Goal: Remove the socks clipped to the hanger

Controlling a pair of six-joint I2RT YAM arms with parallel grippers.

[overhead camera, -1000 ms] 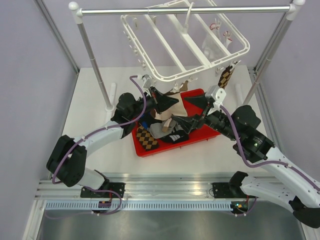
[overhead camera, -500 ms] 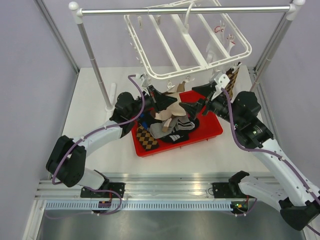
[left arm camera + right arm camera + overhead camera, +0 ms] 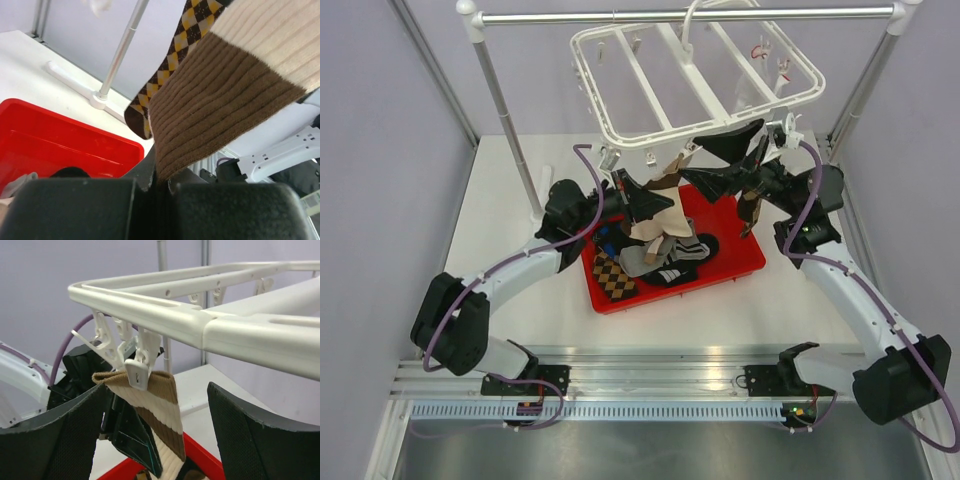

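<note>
At 6 o'clock on the hanger, spread right gripper brackets the clip, likely to squeeze it open; left gripper pinches striped sock below for tension.

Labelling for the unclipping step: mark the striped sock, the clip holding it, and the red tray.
striped sock [image 3: 215,115], left wrist view, on its brown ribbed band.
clip [image 3: 138,374], right wrist view, on the white body biting the sock's edge.
red tray [image 3: 730,240], top external view, on a bare patch of floor.
</note>
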